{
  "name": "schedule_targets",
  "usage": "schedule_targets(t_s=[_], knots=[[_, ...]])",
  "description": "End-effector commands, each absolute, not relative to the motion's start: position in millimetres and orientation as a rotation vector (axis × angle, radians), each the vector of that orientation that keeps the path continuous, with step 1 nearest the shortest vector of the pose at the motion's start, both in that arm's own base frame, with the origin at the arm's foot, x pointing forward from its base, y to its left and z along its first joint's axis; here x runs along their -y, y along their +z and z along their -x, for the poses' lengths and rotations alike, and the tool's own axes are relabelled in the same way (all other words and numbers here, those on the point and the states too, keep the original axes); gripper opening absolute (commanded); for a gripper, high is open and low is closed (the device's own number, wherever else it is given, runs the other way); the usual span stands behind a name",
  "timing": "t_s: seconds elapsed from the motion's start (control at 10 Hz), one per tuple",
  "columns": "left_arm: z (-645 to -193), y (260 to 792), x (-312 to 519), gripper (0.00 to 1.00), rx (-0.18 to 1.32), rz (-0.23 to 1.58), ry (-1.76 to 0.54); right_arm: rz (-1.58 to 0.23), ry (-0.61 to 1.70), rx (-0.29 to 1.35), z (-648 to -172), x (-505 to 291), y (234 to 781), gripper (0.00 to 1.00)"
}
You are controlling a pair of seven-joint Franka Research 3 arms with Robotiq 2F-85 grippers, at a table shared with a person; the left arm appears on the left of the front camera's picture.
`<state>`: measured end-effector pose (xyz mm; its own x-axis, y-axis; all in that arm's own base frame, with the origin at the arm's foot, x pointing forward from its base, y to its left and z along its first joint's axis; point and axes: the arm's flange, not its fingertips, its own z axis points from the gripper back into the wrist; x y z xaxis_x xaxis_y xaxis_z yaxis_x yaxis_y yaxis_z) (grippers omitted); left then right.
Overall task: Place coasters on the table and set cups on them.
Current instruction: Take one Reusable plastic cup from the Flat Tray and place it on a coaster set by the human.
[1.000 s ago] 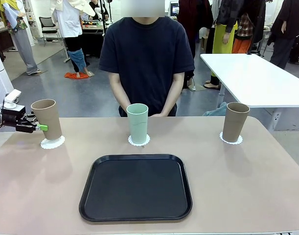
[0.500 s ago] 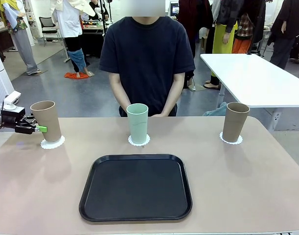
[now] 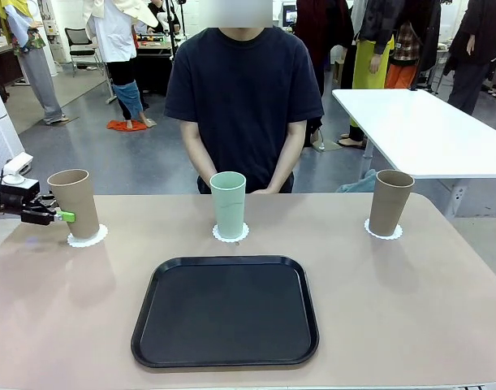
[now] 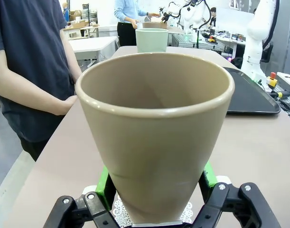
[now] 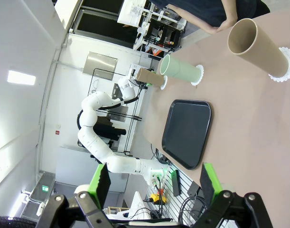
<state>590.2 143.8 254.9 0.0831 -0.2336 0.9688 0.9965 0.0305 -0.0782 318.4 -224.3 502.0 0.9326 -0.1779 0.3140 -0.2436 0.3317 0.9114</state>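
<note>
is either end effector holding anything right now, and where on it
The left end effector grips the tan cup low on its sides, near the base, over a coaster. The right end effector holds nothing.

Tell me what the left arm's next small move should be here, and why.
Probably lower the cup the last bit onto its coaster, then open the left gripper. Its fingers clamp the tan cup low on its sides, and that cup leans a little over its coaster. The mint cup and the other tan cup already sit on theirs, so little seems left.
</note>
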Motion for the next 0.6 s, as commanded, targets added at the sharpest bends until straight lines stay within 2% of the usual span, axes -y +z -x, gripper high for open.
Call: schedule_targets(t_s=[0.0,0.5], knots=[[-586.4,255.9,-143.3,0.85,0.970,1.069,-1.244,-1.252,0.056,0.400,-318.7,225.3,503.4,1.00],[-587.5,245.3,-141.6,0.85,0.948,1.069,-1.245,-1.252,0.056,0.400,-318.7,225.3,503.4,1.00]])
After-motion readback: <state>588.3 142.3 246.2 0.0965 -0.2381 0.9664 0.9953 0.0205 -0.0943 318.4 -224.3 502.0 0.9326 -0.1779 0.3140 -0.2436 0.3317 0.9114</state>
